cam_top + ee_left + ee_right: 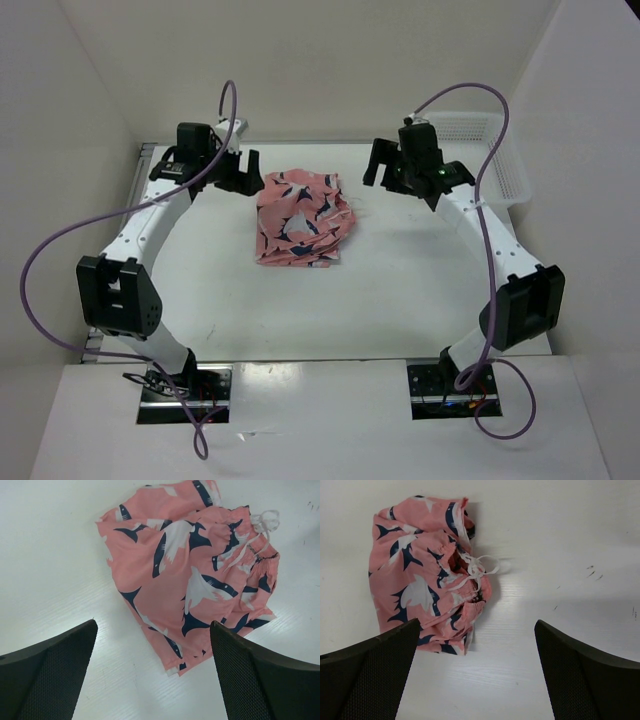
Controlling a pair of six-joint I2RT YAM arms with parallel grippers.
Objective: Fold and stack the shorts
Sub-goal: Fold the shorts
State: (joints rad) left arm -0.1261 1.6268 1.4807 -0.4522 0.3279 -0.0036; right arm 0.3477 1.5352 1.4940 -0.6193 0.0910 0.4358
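The salmon-pink shorts (300, 220) with navy and white shark shapes lie folded in a loose pile at the table's middle, white drawstring to the right. In the left wrist view the shorts (195, 575) fill the upper half. My left gripper (243, 172) hovers open just left of the pile's far corner, nothing between its fingers (55, 675). My right gripper (385, 163) hangs open a little to the right of the pile, above bare table. Its view shows the shorts (425, 590) at upper left, with the waistband and drawstring facing it.
A white mesh basket (490, 160) stands at the far right against the wall. White walls close in the table (400, 300) on the left, back and right. Purple cables loop over both arms.
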